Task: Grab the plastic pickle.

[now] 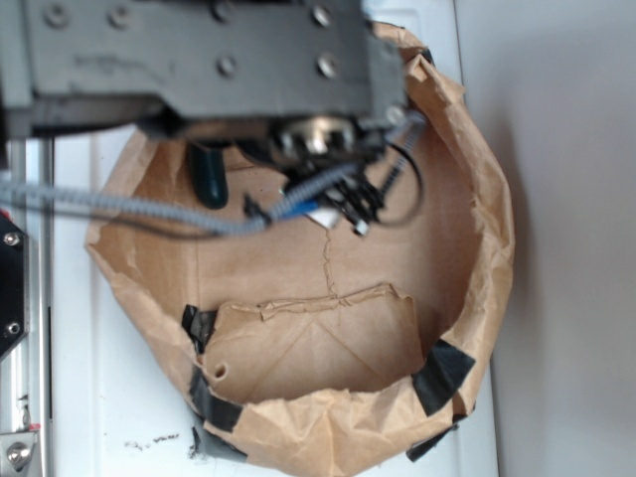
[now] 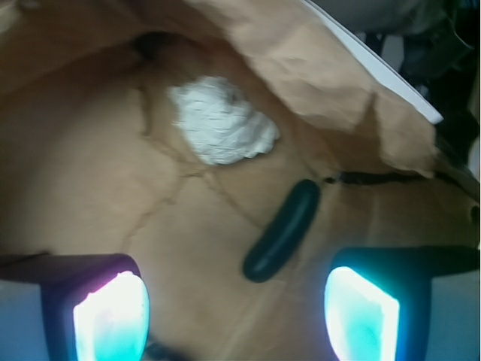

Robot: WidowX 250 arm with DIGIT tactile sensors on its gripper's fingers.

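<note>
The plastic pickle (image 2: pixel 283 231) is dark green, glossy and sausage-shaped. It lies slantwise on the brown paper floor of the bag. In the wrist view my gripper (image 2: pixel 237 312) is open, its two glowing pads (image 2: pixel 111 320) wide apart with nothing between them. The pickle's near end sits just ahead of the gap, closer to the right finger and not touching either one. In the exterior view the arm (image 1: pixel 199 60) covers the gripper. A dark green rounded shape (image 1: pixel 209 177) shows under its edge, seemingly the pickle.
A crumpled white paper wad (image 2: pixel 222 120) lies beyond the pickle. The brown paper bag (image 1: pixel 467 248) has its rim rolled down and walls everything in. Black tape patches (image 1: pixel 442 376) hold the rim. A grey cable (image 1: pixel 149 209) hangs across the left side.
</note>
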